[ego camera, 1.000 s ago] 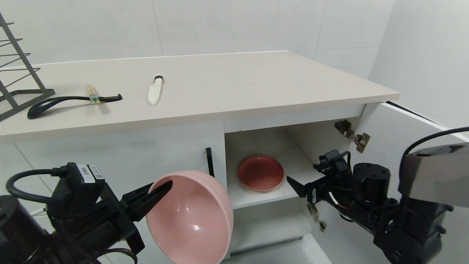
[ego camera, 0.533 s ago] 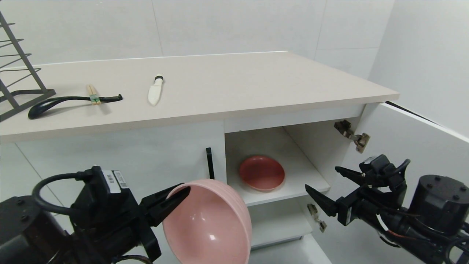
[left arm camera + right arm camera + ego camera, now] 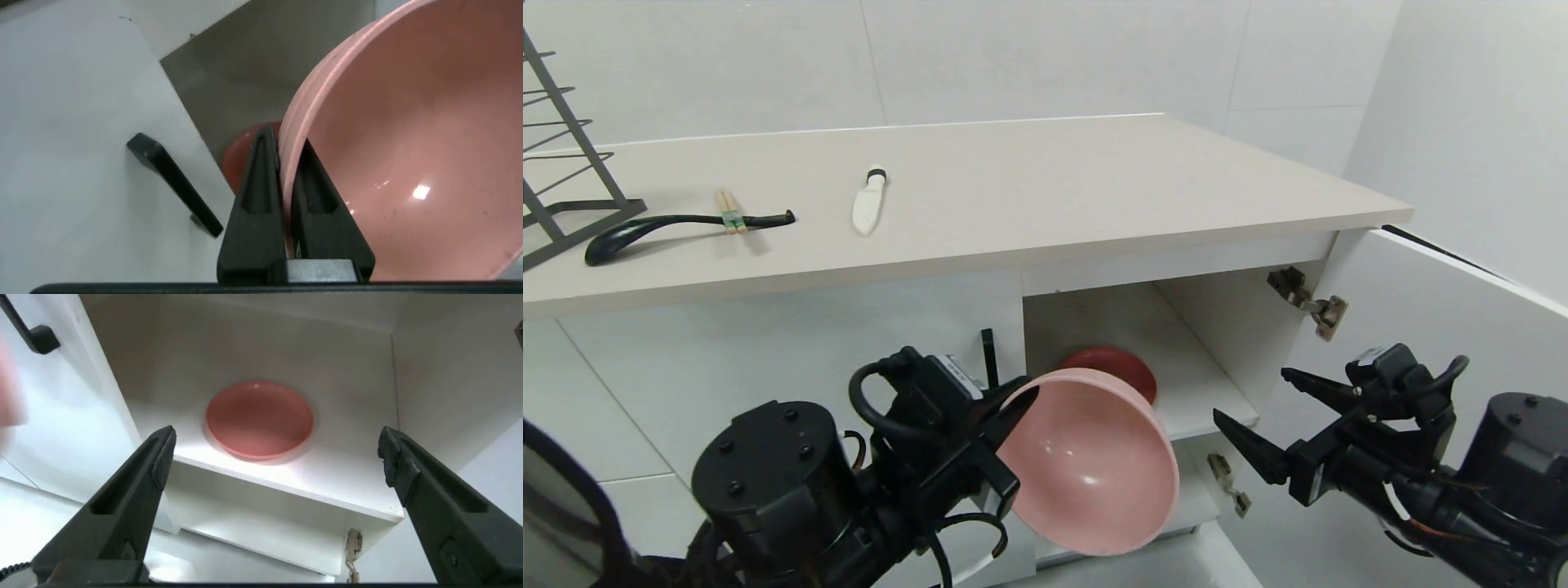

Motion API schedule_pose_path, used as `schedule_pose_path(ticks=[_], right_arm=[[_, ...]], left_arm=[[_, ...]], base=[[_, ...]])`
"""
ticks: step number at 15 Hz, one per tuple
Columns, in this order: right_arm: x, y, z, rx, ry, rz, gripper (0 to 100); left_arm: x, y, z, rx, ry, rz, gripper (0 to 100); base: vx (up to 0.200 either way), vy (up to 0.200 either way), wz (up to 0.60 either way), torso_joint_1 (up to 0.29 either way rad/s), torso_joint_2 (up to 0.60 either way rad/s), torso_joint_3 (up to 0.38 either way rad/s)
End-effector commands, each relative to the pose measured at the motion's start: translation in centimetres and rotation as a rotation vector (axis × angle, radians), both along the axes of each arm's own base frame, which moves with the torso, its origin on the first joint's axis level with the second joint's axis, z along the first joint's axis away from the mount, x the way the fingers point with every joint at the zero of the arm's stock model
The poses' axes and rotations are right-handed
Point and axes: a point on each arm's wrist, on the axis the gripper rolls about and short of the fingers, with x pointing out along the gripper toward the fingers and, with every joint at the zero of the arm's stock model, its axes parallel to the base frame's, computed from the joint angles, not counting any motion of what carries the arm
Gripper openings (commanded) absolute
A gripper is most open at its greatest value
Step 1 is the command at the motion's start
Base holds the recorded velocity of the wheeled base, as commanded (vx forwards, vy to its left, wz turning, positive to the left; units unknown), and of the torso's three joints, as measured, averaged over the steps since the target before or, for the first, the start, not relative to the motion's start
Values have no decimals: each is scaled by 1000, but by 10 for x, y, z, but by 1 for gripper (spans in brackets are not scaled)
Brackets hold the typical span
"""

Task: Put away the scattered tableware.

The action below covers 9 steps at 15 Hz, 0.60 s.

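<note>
A: Now, first item?
B: Pink bowl (image 3: 1094,465), one. It is tipped on its side with the hollow facing outward, held in the air before the open cupboard (image 3: 1176,302). The left gripper (image 3: 284,159) is clamped on its rim, one finger inside and one outside.

A: Inside the cupboard?
B: Red dish (image 3: 259,420), one. It lies flat on the upper shelf (image 3: 1205,400). From the head camera the bowl partly covers it.

A: Right gripper (image 3: 1250,392)?
B: Fingers spread wide and holding nothing. It hangs beside the swung-out door (image 3: 1421,302) and points at the shelf.

A: Countertop (image 3: 1054,188)?
B: Black ladle (image 3: 645,229), one, with a pair of chopsticks (image 3: 729,211) lying across its handle. White knife (image 3: 868,202), one, near them but apart. Wire rack (image 3: 564,196), one, at the counter's left end.
</note>
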Motion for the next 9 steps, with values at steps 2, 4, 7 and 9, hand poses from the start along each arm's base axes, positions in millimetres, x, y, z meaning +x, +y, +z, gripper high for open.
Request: schedule_pose_path(ticks=[2, 4, 7, 9], right_arm=[[0, -1, 0, 1, -2, -3, 100], [0, -2, 6, 13, -26, -7, 100], [-3, -3, 14, 31, -61, -6, 100], [-6, -3, 18, 39, -76, 2, 100]], left_arm=[[16, -19, -14, 17, 15, 67, 0], [21, -24, -20, 33, 19, 108, 0], [31, -34, -34, 53, 33, 168, 0], [43, -49, -41, 43, 25, 198, 0]], base=[[0, 0, 0, 0, 0, 0], [0, 0, 0, 0, 0, 0], [0, 0, 0, 0, 0, 0], [0, 0, 0, 0, 0, 0]])
